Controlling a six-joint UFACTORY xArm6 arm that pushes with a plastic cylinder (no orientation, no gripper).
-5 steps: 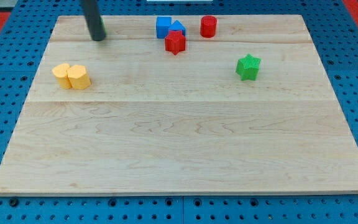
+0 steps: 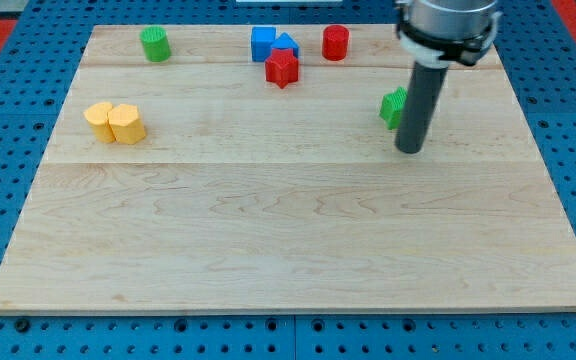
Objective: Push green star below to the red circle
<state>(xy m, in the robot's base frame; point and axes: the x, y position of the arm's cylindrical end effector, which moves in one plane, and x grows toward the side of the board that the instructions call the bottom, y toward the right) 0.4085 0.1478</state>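
Note:
The green star (image 2: 392, 107) sits at the board's upper right, partly hidden behind my rod. The red circle (image 2: 335, 42) stands near the view's top edge, up and to the left of the star. My tip (image 2: 409, 150) rests on the board just below and slightly right of the green star, close to it; I cannot tell if they touch.
A red star (image 2: 281, 67) and blue blocks (image 2: 271, 44) cluster left of the red circle. A green cylinder (image 2: 155, 44) stands at the top left. Two yellow blocks (image 2: 115, 121) lie at the left. The wooden board (image 2: 288, 230) sits on a blue pegboard.
The rod has moved from the top left, where it hid the green cylinder, across to the right beside the green star. The blocks have not moved.

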